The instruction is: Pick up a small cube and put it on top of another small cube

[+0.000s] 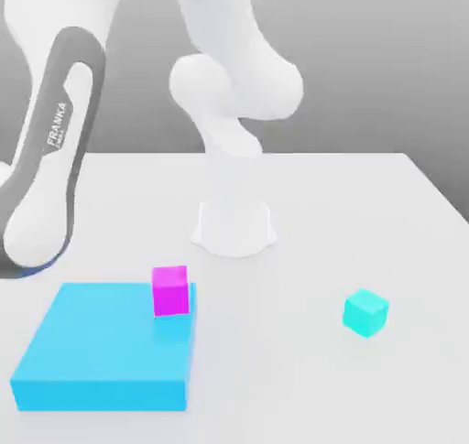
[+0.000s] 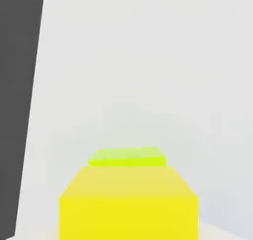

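The bright-yellow small cube (image 2: pixel 128 204) sits very close in front of the hand camera, one flat face toward it. A yellow-green block (image 2: pixel 127 157) lies on the white surface just beyond the cube. In the exterior view a magenta cube (image 1: pixel 170 290) rests on the far corner of a flat blue slab (image 1: pixel 101 351). A teal cube (image 1: pixel 365 312) stands alone on the white table toward the exterior view's right. A white and grey arm link (image 1: pixel 50 158) reaches down on the exterior view's left and leaves the picture.
The robot's white base (image 1: pixel 234 222) stands at the middle of the table (image 1: pixel 366 213), behind the cubes. In the hand view a dark band (image 2: pixel 17 110) runs along the white surface's edge.
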Motion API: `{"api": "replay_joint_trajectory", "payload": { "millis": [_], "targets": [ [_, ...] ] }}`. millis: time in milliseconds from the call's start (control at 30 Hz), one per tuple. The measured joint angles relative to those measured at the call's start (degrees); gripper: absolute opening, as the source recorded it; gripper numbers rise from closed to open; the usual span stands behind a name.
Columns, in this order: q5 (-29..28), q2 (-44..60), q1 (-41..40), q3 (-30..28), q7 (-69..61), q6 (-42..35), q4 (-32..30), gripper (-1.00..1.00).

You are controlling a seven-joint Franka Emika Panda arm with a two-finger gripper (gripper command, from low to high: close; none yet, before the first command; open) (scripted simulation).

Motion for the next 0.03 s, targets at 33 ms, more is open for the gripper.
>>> {"api": "replay_joint_trajectory", "payload": {
  "millis": [33],
  "targets": [
    [0.0,0.0,0.0,0.0,0.0,0.0,0.0,1.0]
  ]
}}
